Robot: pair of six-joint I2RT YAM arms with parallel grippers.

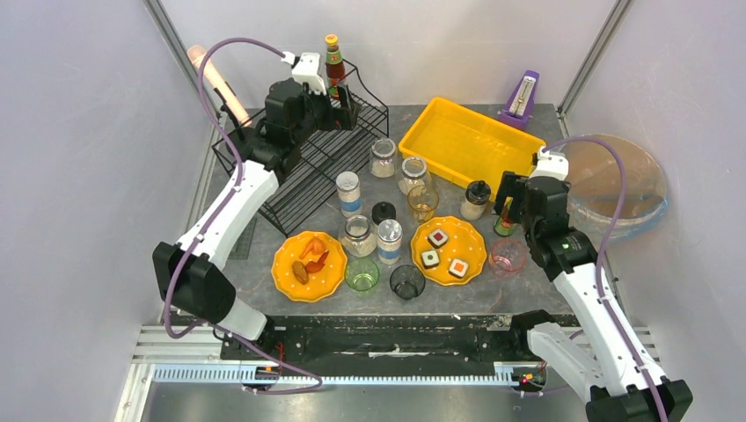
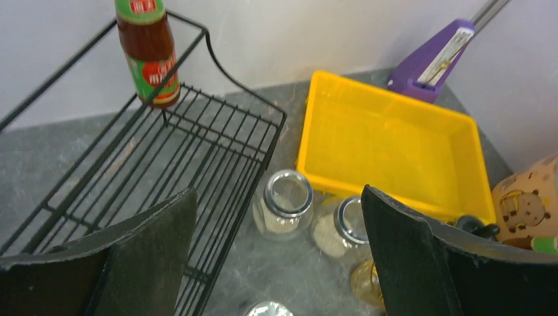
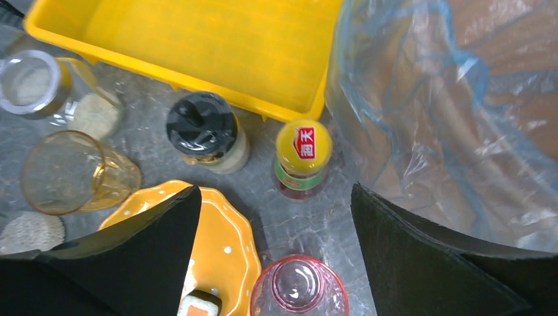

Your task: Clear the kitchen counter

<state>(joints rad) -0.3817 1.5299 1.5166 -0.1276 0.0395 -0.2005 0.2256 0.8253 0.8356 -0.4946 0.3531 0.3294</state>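
The dark-grey, pale-veined tabletop (image 1: 400, 119) spans the cell from my arm bases to the far wall. On it I count two orange plates (image 1: 308, 265), four glasses (image 1: 422, 202), one yellow tray (image 1: 466, 141) far right and one black wire rack (image 1: 308, 167) far left. Bare stone shows along the near edge and at far centre. My left claw (image 2: 276, 197) is spread wide above the rack, and my right claw (image 3: 276, 191) is released above a yellow-capped bottle (image 3: 303, 155).

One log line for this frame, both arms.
left gripper open over black wire rack | right gripper open above yellow-capped bottle beside yellow tray | red sauce bottle upright on rack
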